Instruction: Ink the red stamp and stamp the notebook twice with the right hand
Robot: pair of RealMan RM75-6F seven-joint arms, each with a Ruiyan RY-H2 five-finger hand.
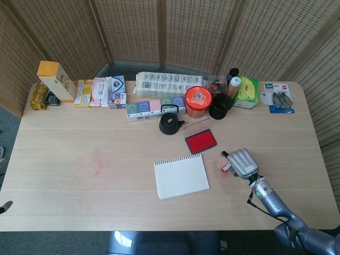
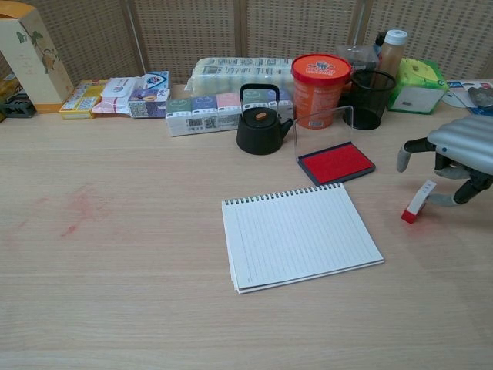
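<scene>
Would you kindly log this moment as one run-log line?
right hand: at red stamp, tilted | ink pad: open | notebook: blank | left hand: unseen

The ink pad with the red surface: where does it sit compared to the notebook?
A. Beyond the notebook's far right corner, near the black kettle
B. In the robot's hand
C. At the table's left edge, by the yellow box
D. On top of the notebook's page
A: the ink pad lies open on the table beyond the notebook, on the far right side, a little right of the black kettle.
</scene>
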